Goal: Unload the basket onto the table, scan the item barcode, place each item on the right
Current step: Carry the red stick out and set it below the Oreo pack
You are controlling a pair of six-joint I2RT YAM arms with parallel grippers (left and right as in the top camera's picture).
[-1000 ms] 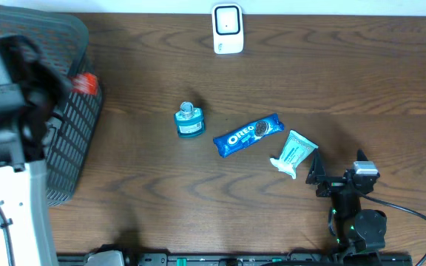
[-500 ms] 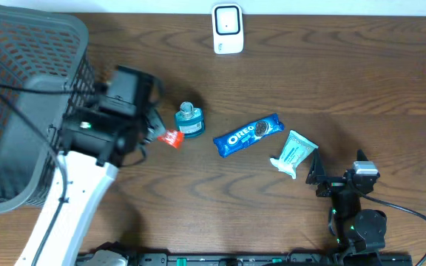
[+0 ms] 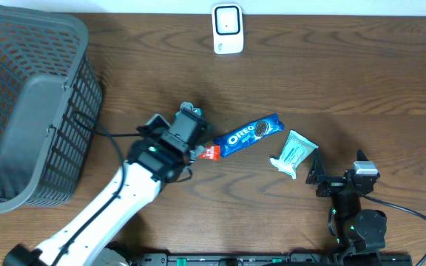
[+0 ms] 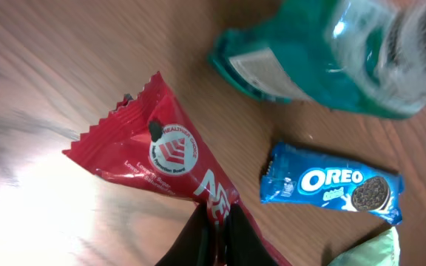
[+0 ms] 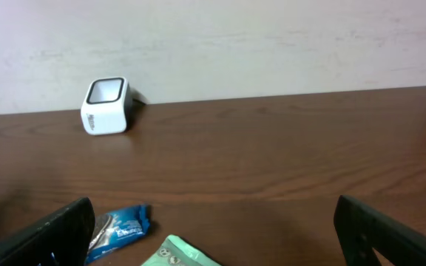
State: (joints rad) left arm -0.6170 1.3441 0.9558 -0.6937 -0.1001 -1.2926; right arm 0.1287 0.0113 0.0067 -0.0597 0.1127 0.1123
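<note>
- The left gripper (image 4: 214,230) is clamped on one end of the red snack packet (image 4: 157,144), which juts ahead of the fingers.
- The packet is best lifted clear, with its barcode side turned to the scanner (image 3: 227,29) far ahead. No barcode can be made out yet.
- The Oreo pack (image 3: 248,134) and teal bottle (image 4: 324,66), just beside the gripper, could be knocked.
- The right gripper (image 5: 213,214) is spread wide and empty, well apart, near the green pouch (image 3: 294,153).

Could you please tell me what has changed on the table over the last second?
The left gripper, shut on the red snack packet, swung rightward from over the basket, carrying the packet to beside the Oreo pack. The basket, Oreo pack, green pouch, scanner and open right gripper stayed put.
</note>
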